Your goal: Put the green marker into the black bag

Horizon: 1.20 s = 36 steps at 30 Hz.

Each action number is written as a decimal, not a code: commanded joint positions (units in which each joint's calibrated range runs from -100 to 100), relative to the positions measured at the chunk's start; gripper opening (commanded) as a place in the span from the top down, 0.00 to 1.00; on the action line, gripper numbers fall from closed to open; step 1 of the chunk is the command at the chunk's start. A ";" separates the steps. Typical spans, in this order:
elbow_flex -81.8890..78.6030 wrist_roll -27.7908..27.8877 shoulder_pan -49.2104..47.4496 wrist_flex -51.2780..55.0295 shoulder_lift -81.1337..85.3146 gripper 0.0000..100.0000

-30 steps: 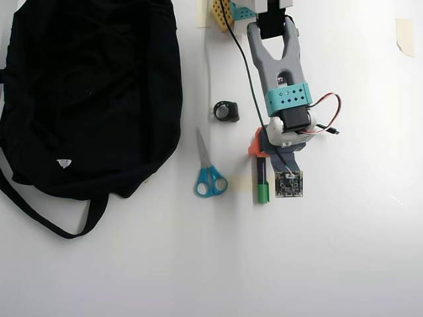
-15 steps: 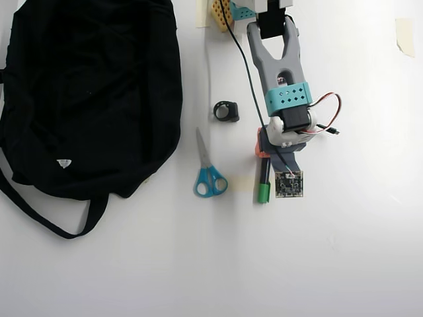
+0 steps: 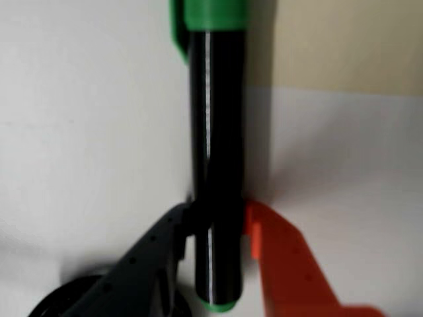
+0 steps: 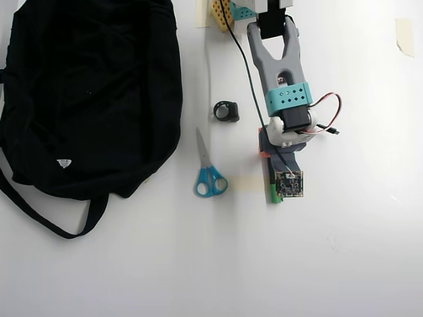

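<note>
Wrist view showed the gripper had closed its jaws, pinching the black-barrelled green-capped marker, now mostly hidden overhead, ready for lifting toward the soft black fabric bag.

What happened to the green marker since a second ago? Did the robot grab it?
Yes. The gripper closed its black and orange fingers on the green marker, which shifted right in the overhead view and now hides mostly under the wrist. The black bag, scissors and small black ring stayed put.

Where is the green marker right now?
In the wrist view the green marker sits between the pincer fingers; overhead, only its green tip shows beside the wrist camera board, right of the scissors.
</note>
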<state>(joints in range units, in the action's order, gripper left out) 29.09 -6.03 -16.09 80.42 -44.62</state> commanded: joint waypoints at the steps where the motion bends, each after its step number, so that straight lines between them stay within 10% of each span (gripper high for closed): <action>1: 1.91 -0.05 0.01 -0.06 0.72 0.95; 36: 2.09 0.26 -0.14 0.20 2.22 0.98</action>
<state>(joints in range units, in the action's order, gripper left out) 29.09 -5.93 -16.09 80.42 -44.62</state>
